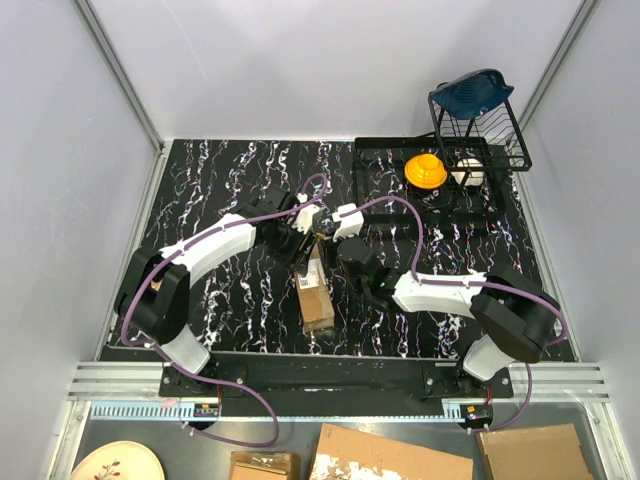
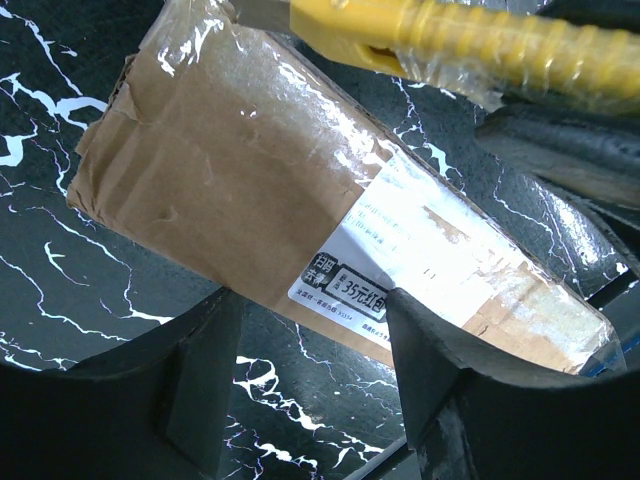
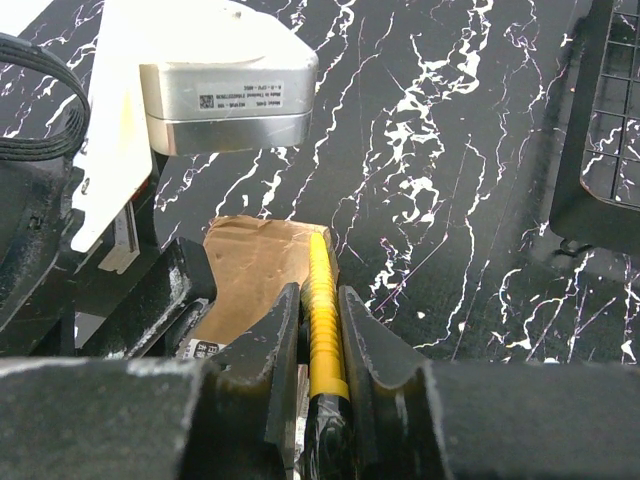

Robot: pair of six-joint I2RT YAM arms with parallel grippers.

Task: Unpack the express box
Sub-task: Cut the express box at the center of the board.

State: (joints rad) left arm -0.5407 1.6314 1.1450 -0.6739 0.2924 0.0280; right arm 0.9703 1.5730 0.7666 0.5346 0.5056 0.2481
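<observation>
"So, where does the express box (image 1: 316, 295) lie?"

"Flat on the black marbled worktop (image 1: 220, 170). Both arms meet over its far end. The right end effector (image 3: 318, 300) clamps a ribbed yellow knife (image 3: 320, 330), laid along the box's long axis."

"And the left?"

"The left end effector (image 2: 305, 300) is spread wide, straddling the creased, taped cardboard beside its white label (image 2: 400, 250). It's probably not touching."
</observation>
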